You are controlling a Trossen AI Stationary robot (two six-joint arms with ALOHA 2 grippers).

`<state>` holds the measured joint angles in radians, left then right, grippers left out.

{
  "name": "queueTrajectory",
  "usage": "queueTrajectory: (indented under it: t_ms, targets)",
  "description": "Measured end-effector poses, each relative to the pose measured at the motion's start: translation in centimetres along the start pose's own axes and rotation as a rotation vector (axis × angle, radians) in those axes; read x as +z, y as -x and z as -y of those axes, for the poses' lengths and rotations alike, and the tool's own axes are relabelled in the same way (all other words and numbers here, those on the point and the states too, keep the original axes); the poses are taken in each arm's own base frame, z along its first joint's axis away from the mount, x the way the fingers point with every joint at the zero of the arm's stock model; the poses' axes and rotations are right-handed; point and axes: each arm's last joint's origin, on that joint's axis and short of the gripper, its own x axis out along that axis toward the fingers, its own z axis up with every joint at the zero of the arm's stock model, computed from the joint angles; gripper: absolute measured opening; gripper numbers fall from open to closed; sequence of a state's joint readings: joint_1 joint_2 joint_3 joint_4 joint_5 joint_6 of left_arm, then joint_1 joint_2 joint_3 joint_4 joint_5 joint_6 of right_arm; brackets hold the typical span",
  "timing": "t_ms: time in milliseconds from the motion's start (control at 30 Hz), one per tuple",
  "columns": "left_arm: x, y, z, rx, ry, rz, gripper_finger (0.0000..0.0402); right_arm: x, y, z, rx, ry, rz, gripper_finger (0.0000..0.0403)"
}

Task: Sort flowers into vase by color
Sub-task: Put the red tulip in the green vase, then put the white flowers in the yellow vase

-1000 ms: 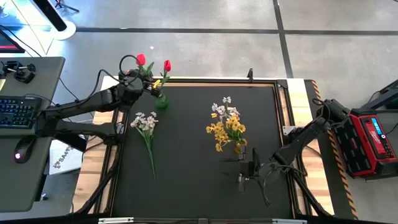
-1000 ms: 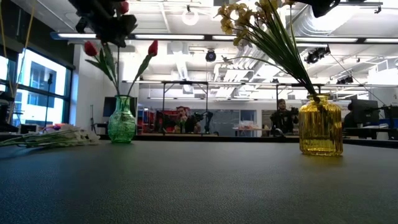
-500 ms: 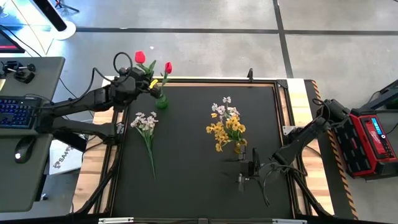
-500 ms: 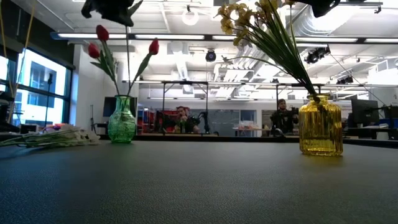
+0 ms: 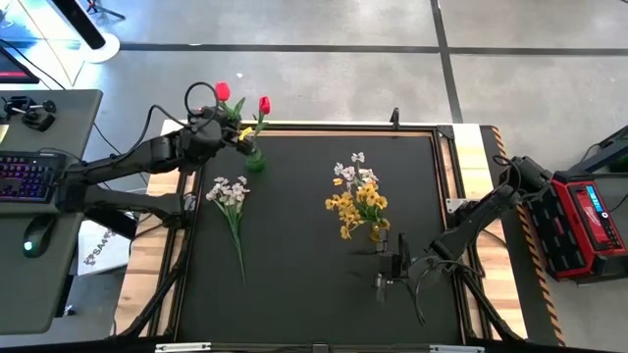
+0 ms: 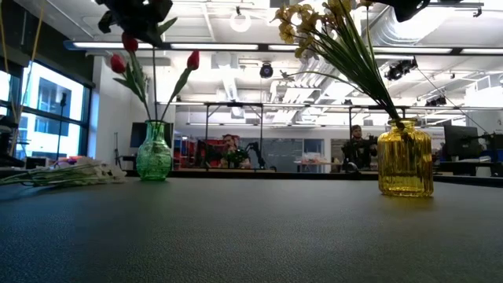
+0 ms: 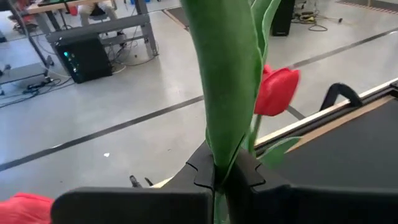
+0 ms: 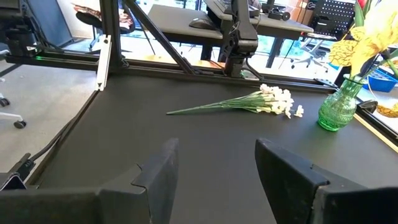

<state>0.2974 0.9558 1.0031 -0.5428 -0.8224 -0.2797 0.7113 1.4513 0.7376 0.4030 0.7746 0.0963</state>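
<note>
Left wrist view first: my left gripper (image 7: 219, 180) is clamped tight on a green tulip stem, the leaf rising straight up between the pads, with another red tulip (image 7: 276, 91) just behind it. From overhead, the left gripper (image 5: 218, 127) sits just above and outside the green vase (image 5: 255, 161), at the table's far left corner.

What's just changed: half a second ago I had this tulip lifted higher, its bloom well clear above the other two in the low view. Now I've brought it back down, so the held red bloom (image 6: 130, 42) hangs close over the vase's tulips (image 6: 193, 60), and the gripper body drops back into the top of that picture. I read that as the stem being fed down toward the vase mouth (image 6: 154, 124), though I can't see from here whether the tip has entered the neck.

Working outward from the green vase: the white-pinkish bunch (image 5: 230, 193) lies flat on the mat just beside it, toward the near edge, untouched. Well apart to the right stands the yellow vase (image 6: 405, 158) with the yellow blossoms (image 5: 359, 204) and some white ones (image 5: 349, 172) in it.

My right gripper (image 8: 214, 171) waits near the yellow vase on its near side, fingers spread, holding nothing.

So the reds are nearly done; the white bunch is still to go.
</note>
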Motion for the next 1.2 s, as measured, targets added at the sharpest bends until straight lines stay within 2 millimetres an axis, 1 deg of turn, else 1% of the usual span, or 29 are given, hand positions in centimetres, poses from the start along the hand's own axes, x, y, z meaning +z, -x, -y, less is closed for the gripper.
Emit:
queueTrajectory:
  t_ms: [100,167,267,433,533,633,800,900,1033,1200]
  targets:
    - [-0.4,-0.4,-0.2,0.014,-0.002,-0.023,0.0003,0.0,0.0,0.0,0.002,0.000,0.001,0.0199]
    - [-0.6,-0.7,-0.3,0.009,0.004,-0.048,0.0016,0.0,0.0,-0.1,0.002,0.000,0.000,0.0199]
    - [-0.7,-1.2,-0.4,-0.004,0.007,-0.071,0.0053,0.0,0.0,-0.1,0.002,0.000,0.001,0.0199]
    - [-0.6,-1.4,-1.0,0.008,0.010,-0.098,0.0131,0.0,0.0,-0.1,0.002,-0.001,0.001,0.0199]
    - [0.3,-0.9,-1.9,0.007,0.031,-0.146,0.0166,0.0,0.0,-0.1,0.002,-0.001,0.001,0.0199]
    - [1.4,-0.1,-2.7,0.010,0.036,-0.187,0.0184,0.0,0.0,-0.1,0.002,-0.001,0.001,0.0199]
    - [4.0,2.0,-3.3,-0.049,0.063,-0.205,0.0185,0.0,0.0,-0.1,0.003,-0.001,0.001,0.0199]
    - [5.1,3.0,-2.7,-0.098,0.046,-0.209,0.0176,0.0,0.0,-0.1,0.003,0.000,0.001,0.0199]
    - [5.6,4.2,-0.7,-0.178,0.003,-0.234,0.0159,0.0,0.0,-0.1,0.002,0.000,0.001,0.0199]
    - [4.8,5.2,2.6,-0.214,-0.106,-0.331,0.0138,0.0,0.0,-0.1,0.003,0.000,0.000,0.0199]
